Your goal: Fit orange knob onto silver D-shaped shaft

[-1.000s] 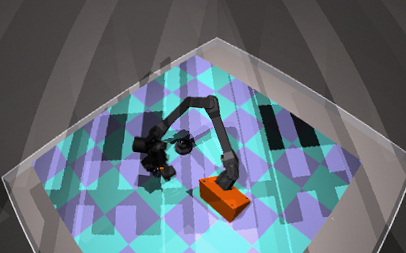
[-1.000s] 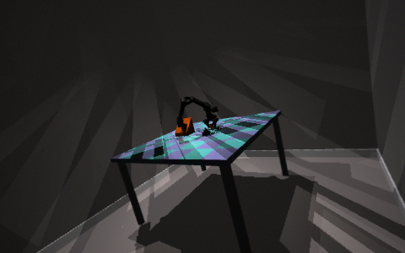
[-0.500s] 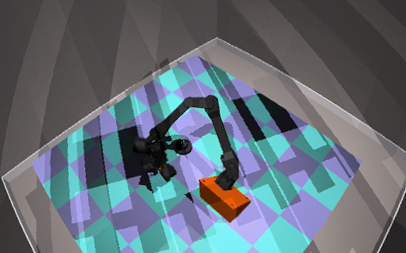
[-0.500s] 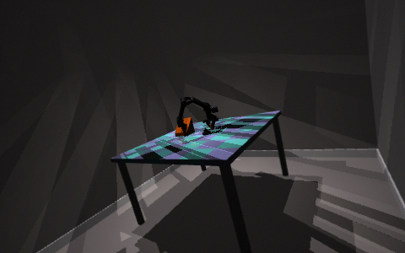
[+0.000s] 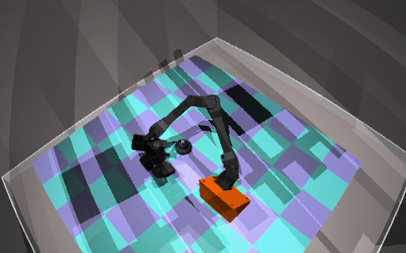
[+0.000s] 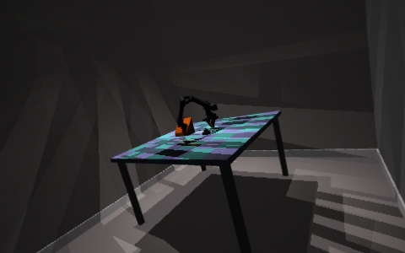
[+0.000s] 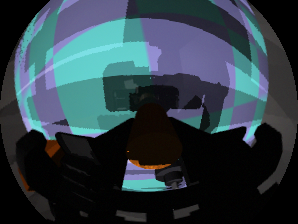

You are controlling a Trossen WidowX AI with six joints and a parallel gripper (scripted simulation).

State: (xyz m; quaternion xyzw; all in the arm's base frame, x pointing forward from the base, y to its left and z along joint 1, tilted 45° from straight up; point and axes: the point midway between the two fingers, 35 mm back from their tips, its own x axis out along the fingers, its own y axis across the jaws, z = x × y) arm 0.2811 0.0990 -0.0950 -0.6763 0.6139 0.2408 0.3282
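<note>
The knob (image 7: pixel 154 137), dark orange in shadow with a brighter rim, stands between the two fingers in the middle of the wrist view. My gripper (image 7: pixel 150 120) (image 5: pixel 162 170) is shut on it. In the top view the fingers hide the knob. I cannot tell whether the knob touches the table. The dark round pedestal (image 5: pixel 183 148) (image 7: pixel 169 175) stands beside the gripper, apart from it, to its upper right in the top view. Its small silver shaft (image 7: pixel 173 184) points up and is partly cut off by the gripper body in the wrist view. The knob's hole is hidden.
The orange base block (image 5: pixel 224 199) (image 6: pixel 183 127) carries the arm, to the right of the gripper and pedestal in the top view. The checkered teal and purple table (image 5: pixel 277 243) (image 6: pixel 148 152) lies under everything, crossed by dark shadows.
</note>
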